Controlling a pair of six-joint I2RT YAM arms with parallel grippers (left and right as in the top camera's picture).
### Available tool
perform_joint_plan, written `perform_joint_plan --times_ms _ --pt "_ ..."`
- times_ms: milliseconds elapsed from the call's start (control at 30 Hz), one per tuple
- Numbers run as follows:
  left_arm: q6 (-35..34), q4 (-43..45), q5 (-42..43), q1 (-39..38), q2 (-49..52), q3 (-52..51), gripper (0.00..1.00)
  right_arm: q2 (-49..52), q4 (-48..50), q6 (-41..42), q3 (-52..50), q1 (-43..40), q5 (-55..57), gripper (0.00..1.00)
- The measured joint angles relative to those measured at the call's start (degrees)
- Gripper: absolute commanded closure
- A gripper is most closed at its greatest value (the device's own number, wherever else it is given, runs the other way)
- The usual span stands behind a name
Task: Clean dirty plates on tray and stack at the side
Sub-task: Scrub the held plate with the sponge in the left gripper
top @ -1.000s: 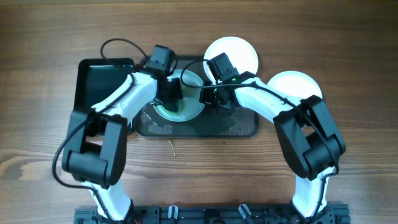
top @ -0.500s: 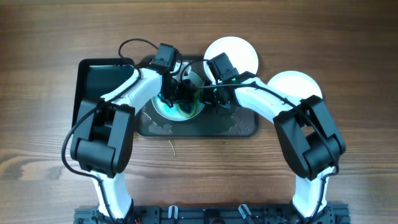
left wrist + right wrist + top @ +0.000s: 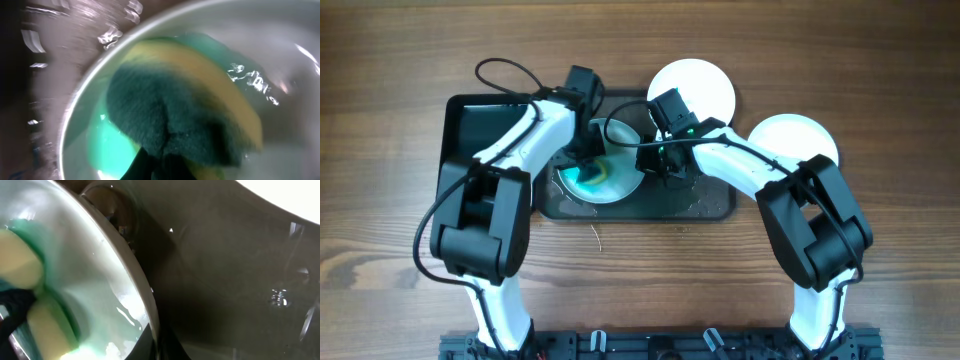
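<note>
Robot lab: wooden table (image 3: 390, 60), mounted arms (image 3: 752, 172)

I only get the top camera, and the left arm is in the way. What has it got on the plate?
Observer: The left wrist view shows the left gripper squeezing a sponge. It is yellow with a dark green scrubby side.
Operator: Is it all wet down there?
Observer: Yes. The right wrist view shows shiny wet streaks on the plate.
Operator: And what does the right arm hold?
Observer: In its own view, the plate's rim runs down into the right gripper, which pinches it.
</note>
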Motion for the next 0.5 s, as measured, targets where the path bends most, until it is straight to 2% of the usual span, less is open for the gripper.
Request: perform_joint_plan --times_ms 133,233,300,367,400,433,500 --pt "10.91 -0.28 17.42 0.92 0.17 -0.66 0.96 0.0 -0.13 -0.59 0.0 -0.11 -0.28 0.96" --pt "13.2 4.9 23.34 -0.02 0.72 -1.51 0.96 -0.02 -0.15 -0.74 0.0 -0.13 -0.37 0.96" --pt "10.93 8.26 21.05 -0.33 0.79 -1.7 0.96 0.0 -0.04 -0.72 0.0 -0.17 -0.37 0.96" --pt "5.38 10.36 14.03 -1.07 0.7 -1.68 0.96 0.0 0.35 -0.7 0.0 -0.22 -0.33 0.96" --pt "2.38 10.4 10.27 -1.55 0.46 -1.64 0.96 0.02 0.55 -0.7 0.0 -0.22 -0.31 0.96" --pt "-3.65 10.19 0.5 -2.49 -0.07 -1.29 0.96 0.0 0.55 -0.7 0.0 -0.22 -0.26 0.96" --pt "-6.64 8.33 -5.68 -2.4 -0.07 -0.79 0.96 0.0 0.55 -0.7 0.0 -0.22 -0.24 0.96"
